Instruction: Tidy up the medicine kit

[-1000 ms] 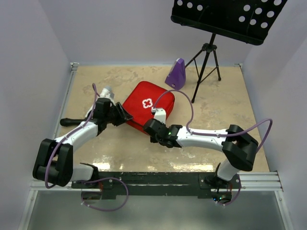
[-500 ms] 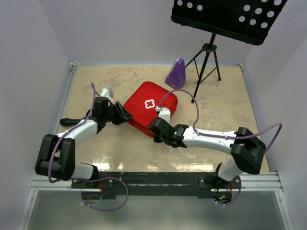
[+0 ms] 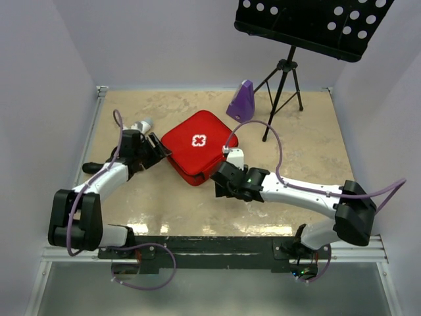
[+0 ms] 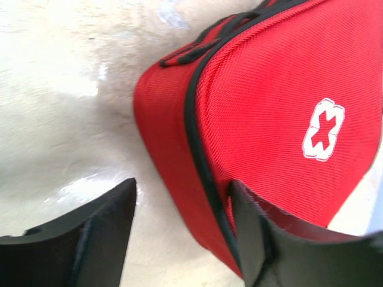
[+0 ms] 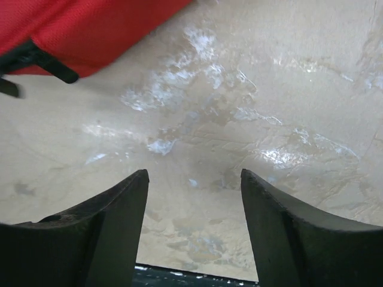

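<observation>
Change: the right jaws, clenched at the near edge of the medicine kit [image 3: 197, 146] a second ago, have let go and backed off to the right and slightly up. They now stand spread with nothing between them but bare table [image 5: 257, 107]. The left jaws have also widened. They stand open astride the kit's left corner, with a gap on one side; whether the other finger touches the fabric I cannot tell. The kit has slid and turned a little away from the right jaws and now lies flat, closed, cross up.

Meaning, as a judgement: closing or repositioning looks done, both arms releasing; organizing is near its end, unless loose items remain out of view.

Kit position: ahead and left of the right jaws, one corner between the left jaws.

Materials: soft red woven nylon with a visible ribbed weave, a rounded-square pouch, slightly puffy. Black piping runs round the rim, with a black webbing loop [image 4: 203, 42] on the side wall. White cross emblem [image 4: 323, 130], printed or rubbery. Black zipper pull [image 5: 36, 60] sticks out at the corner nearest the right jaws. The table is glossy beige stone-look, mottled, with glare patches.
</observation>
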